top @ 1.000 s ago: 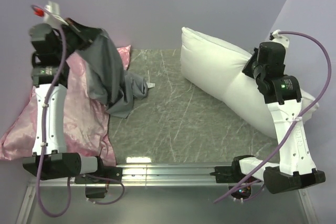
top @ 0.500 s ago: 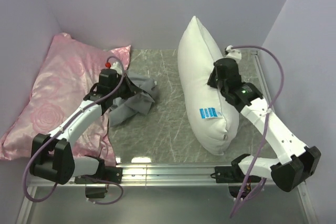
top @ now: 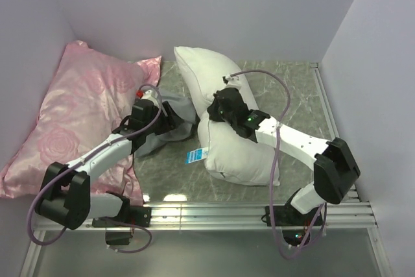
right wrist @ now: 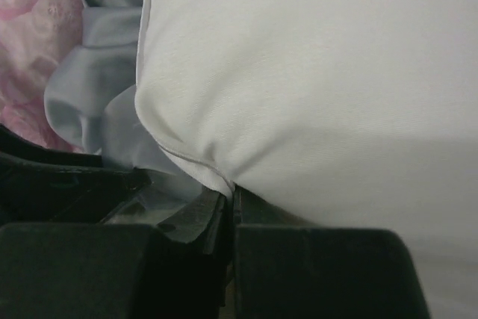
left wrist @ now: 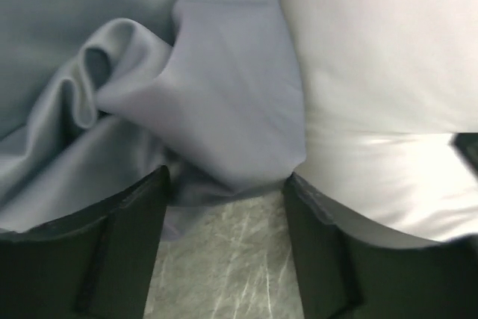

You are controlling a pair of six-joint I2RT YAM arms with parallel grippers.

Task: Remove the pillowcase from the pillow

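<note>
The grey-blue pillowcase point(top: 162, 139) lies crumpled on the table, off the pillow, between the pink pillow and the white pillow point(top: 243, 155). My left gripper point(top: 175, 120) rests low over it, open. In the left wrist view the pillowcase point(left wrist: 149, 95) bunches just ahead of the left gripper point(left wrist: 228, 199), with bare table between the fingers point(left wrist: 112, 252) and the pillow point(left wrist: 381, 72) at the right. My right gripper point(top: 209, 116) is shut on the pillow's piped left edge. The right wrist view shows that edge pinched in the right gripper point(right wrist: 231, 193), with the pillowcase point(right wrist: 97, 95) beyond.
A pink rose-patterned satin pillow point(top: 71, 115) leans against the left wall. The pillow's blue tag point(top: 194, 156) sticks out at its near left corner. Marbled table point(top: 292, 95) shows at the back right. A metal rail point(top: 214, 215) runs along the near edge.
The left gripper came down from high at the back left, laid the pillowcase on the table and opened. The right gripper dragged the pillow left; it now lies against the pillowcase.
</note>
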